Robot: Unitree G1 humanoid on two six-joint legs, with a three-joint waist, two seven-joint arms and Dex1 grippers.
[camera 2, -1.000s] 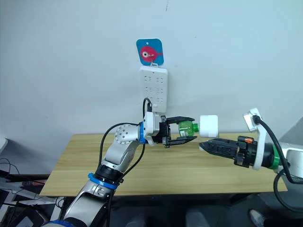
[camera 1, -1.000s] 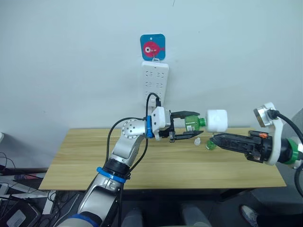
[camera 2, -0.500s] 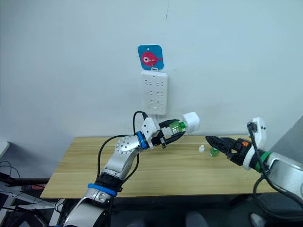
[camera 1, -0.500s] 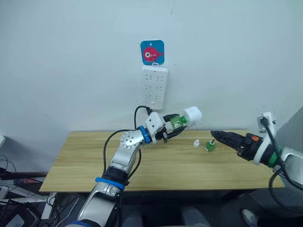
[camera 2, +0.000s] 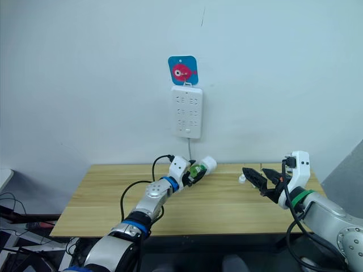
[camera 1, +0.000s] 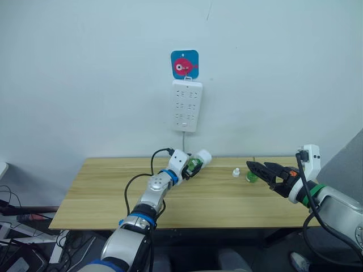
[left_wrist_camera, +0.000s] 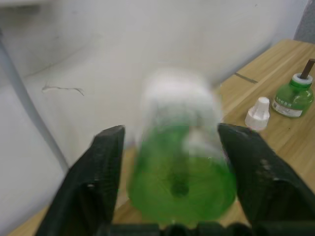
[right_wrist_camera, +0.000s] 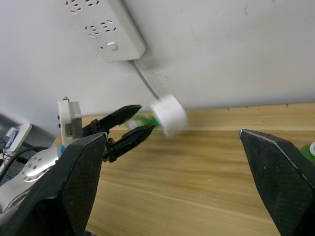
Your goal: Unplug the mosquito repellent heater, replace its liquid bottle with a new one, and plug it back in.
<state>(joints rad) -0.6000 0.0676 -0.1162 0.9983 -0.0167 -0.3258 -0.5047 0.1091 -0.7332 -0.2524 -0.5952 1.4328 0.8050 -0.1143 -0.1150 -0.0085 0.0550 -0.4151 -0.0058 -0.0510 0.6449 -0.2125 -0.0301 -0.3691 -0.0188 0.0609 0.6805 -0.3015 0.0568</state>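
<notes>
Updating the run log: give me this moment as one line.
left gripper: opening around heater with green bottle | right gripper: open, empty | spare bottle, cap: on table | power strip: empty

A: Layout?
B: Power strip on the wall behind the counter, under a sticker. Heater with its bottle sits below the strip, above the counter's back middle.
A: Right side?
B: Loose cap left of second bottle, both on the counter.
</notes>
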